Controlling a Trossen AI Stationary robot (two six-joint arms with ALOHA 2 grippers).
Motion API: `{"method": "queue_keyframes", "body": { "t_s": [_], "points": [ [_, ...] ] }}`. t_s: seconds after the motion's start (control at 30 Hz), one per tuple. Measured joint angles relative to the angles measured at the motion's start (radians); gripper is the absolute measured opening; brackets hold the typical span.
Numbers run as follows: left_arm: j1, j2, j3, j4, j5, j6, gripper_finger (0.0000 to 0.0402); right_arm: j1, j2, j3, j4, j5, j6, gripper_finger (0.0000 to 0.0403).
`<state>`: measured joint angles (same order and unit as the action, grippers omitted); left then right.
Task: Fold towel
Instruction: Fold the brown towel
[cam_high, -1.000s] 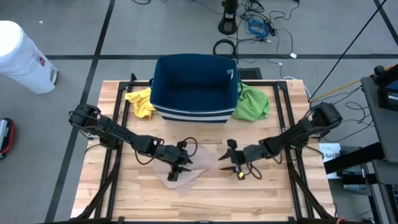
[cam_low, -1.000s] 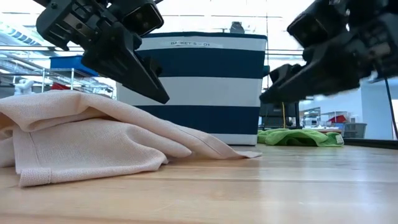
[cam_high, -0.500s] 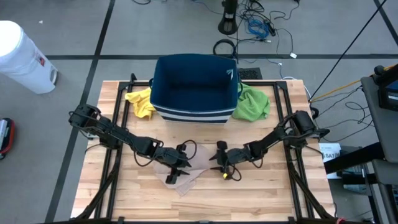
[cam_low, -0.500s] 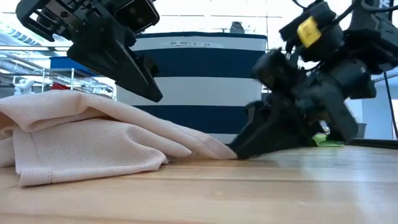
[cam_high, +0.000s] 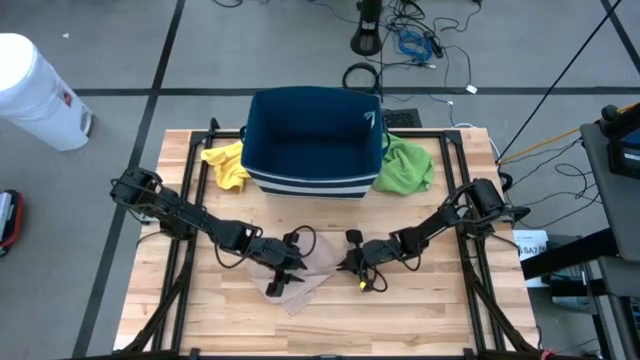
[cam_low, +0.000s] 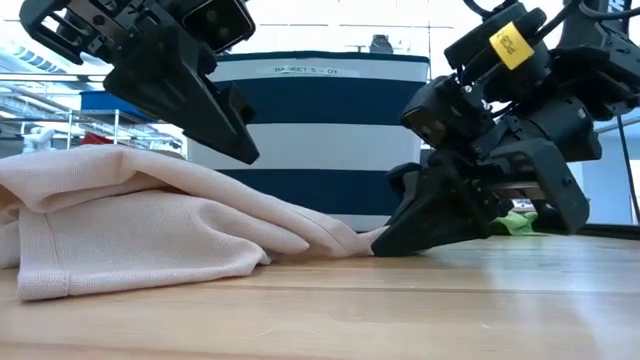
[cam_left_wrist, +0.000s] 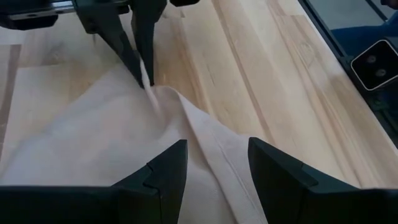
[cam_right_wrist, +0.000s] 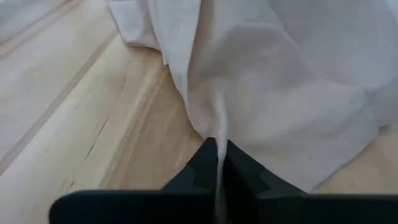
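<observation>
A navy and white striped basket (cam_high: 314, 142) stands at the back of the wooden surface (cam_high: 440, 310). A yellow cloth (cam_high: 226, 164) and a green cloth (cam_high: 406, 165) flank it. A white bin (cam_high: 35, 92) stands on the floor.

Two dark, matte black six-joint arms of blocky segments with rounded joint housings. Left gripper (cam_low: 225, 125): two black wedge-shaped tapering fingers. Right gripper (cam_low: 385, 240): same black angular fingers, yellow square label with dark print on wrist housing. Thin black cables loop beside both wrists.
</observation>
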<state>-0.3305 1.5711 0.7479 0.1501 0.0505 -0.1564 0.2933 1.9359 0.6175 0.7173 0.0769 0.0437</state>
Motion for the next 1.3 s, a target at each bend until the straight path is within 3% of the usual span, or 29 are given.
{"method": "queue_keyframes", "body": {
  "t_s": [0.23, 0.53, 0.9, 1.3],
  "points": [
    [0.000, 0.000, 0.000, 0.000, 0.011, -0.037, 0.0177, 0.003, -0.086, -0.007, -0.062, 0.047, -0.008, 0.0001],
    [0.000, 0.000, 0.000, 0.001, 0.023, -0.019, 0.0177, 0.016, -0.334, -0.005, -0.165, 0.058, -0.006, 0.0000],
    [0.001, 0.000, 0.000, 0.046, 0.077, -0.010, 0.0177, 0.019, -0.694, -0.004, -0.500, 0.192, -0.017, 0.0000],
    [0.023, 0.000, 0.000, 0.140, 0.092, 0.088, 0.0177, 0.022, -0.892, -0.004, -0.511, 0.246, -0.114, 0.0000]
  ]
}}
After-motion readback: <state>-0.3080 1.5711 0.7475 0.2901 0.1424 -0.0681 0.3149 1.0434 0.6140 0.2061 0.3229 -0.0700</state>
